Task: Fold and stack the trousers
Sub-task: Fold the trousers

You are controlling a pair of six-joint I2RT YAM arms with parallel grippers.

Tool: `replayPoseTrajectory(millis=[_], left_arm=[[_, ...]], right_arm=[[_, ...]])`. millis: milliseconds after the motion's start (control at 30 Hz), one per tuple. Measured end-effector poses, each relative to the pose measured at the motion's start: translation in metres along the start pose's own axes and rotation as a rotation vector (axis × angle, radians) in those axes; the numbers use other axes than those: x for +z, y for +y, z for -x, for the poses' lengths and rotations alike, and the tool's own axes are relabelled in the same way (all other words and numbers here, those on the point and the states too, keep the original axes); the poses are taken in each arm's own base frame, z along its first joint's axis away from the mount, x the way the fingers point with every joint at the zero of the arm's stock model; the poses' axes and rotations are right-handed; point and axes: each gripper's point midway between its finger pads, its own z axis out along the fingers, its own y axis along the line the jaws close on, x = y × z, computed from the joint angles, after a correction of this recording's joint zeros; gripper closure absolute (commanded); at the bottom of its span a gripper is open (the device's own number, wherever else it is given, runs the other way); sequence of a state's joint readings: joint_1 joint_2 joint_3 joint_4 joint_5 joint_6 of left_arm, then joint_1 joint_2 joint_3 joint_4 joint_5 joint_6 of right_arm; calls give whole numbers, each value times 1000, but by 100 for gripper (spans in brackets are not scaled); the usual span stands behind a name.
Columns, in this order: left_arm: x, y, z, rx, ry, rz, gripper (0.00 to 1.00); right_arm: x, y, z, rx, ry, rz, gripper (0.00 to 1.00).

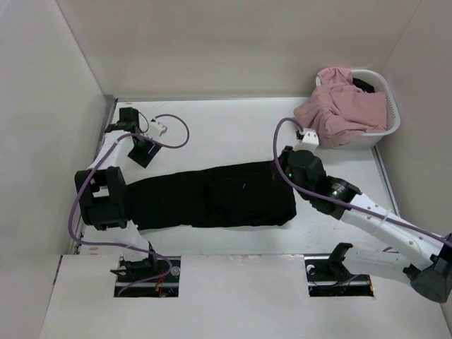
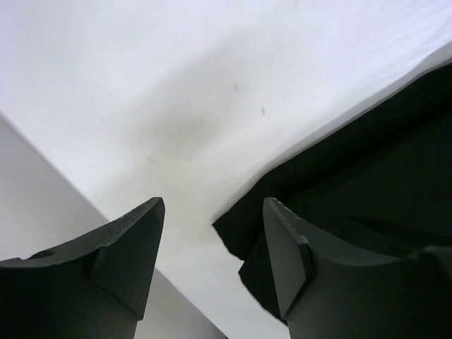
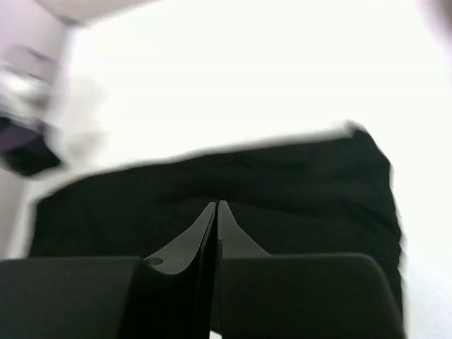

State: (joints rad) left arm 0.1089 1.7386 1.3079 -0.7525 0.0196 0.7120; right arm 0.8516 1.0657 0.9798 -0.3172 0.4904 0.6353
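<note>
The black trousers (image 1: 212, 198) lie flat across the middle of the table as one long band running left to right. My left gripper (image 1: 143, 151) is open and empty, just beyond the band's left end. In the left wrist view its gripper (image 2: 214, 205) hangs over bare table, with a corner of the trousers (image 2: 367, 155) by the right finger. My right gripper (image 1: 278, 169) is shut, with nothing between the jaws, over the far right corner of the trousers. In the right wrist view the gripper (image 3: 217, 205) points across the black cloth (image 3: 282, 183).
A white basket (image 1: 387, 106) with pink cloth (image 1: 346, 106) spilling over its rim stands at the back right. White walls close in the table on the left, back and right. A purple cable (image 1: 176, 134) loops over the table near the left wrist.
</note>
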Motion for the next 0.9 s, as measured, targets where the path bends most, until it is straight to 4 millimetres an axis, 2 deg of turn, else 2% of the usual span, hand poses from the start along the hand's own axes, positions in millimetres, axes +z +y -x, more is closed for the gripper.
replayPoseTrajectory(millis=[67, 100, 200, 233, 300, 367, 433, 500, 533, 600, 700, 767, 833, 900], left_arm=[[-25, 1, 29, 18, -82, 28, 42], [-39, 0, 45, 30, -129, 40, 42], [-83, -20, 92, 79, -275, 42, 41], [-97, -33, 106, 99, -323, 27, 41], [-116, -71, 125, 145, -394, -41, 41], [-129, -123, 138, 208, -440, -158, 41], [-131, -177, 140, 270, -453, -288, 42], [-125, -231, 129, 330, -418, -417, 43], [-120, -253, 120, 352, -385, -470, 43], [-108, -285, 102, 383, -316, -545, 43], [-94, -312, 82, 402, -236, -602, 43], [-89, -321, 76, 407, -212, -612, 43], [-84, -324, 75, 414, -209, -602, 44], [-79, -325, 76, 423, -209, -580, 44]], right_arm=[[4, -30, -38, 15, 83, -52, 97], [6, -46, -65, 19, 142, -78, 97], [-1, -89, -139, 38, 312, -159, 97], [-5, -104, -159, 55, 357, -194, 97], [-9, -129, -183, 103, 403, -260, 98], [-8, -143, -193, 163, 411, -297, 97], [-4, -146, -193, 213, 399, -298, 96], [-1, -144, -188, 237, 386, -283, 93], [0, -142, -186, 246, 381, -274, 92], [-3, -139, -177, 258, 364, -252, 86], [-11, -132, -144, 288, 295, -226, 66], [-13, -129, -106, 316, 209, -215, 52], [-8, -130, -75, 332, 138, -219, 39], [7, -136, -54, 327, 107, -235, 24]])
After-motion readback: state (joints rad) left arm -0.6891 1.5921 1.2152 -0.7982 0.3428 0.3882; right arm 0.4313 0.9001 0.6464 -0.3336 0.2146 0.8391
